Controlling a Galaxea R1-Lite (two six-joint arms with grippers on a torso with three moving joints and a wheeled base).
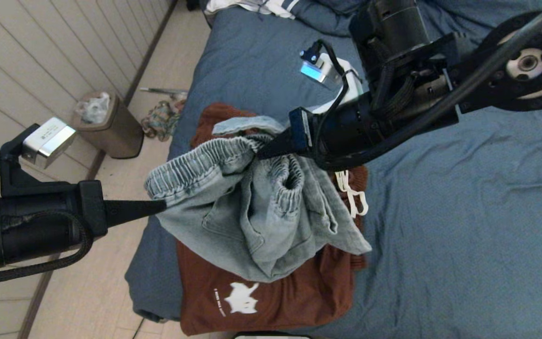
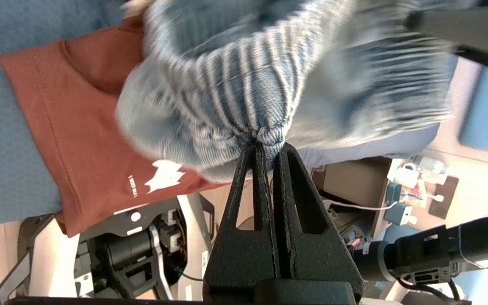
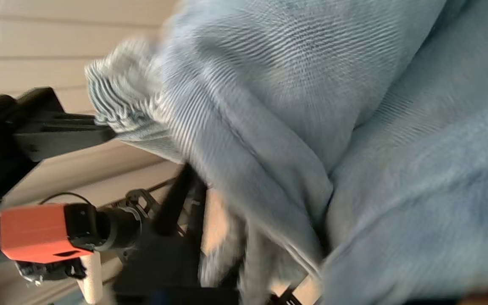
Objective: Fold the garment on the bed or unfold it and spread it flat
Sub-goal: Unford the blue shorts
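Barely begun: bunched denim shorts (image 1: pixel 257 207) lifted above the bed's (image 1: pixel 464 212) left edge, waistband pinched by left gripper (image 1: pixel 160 205); right gripper (image 1: pixel 264 151) at waistband, grip unclear.

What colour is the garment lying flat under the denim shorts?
Rust brown shorts with a small white print; head view shows it best.

A pale washed-denim garment (image 1: pixel 252 212) with a ribbed elastic waistband hangs bunched and crumpled in the air above the near left part of the bed (image 1: pixel 464 212), a wide bed under a wrinkled slate-blue sheet, its waistband stretched sideways and its loose folds drooping downward
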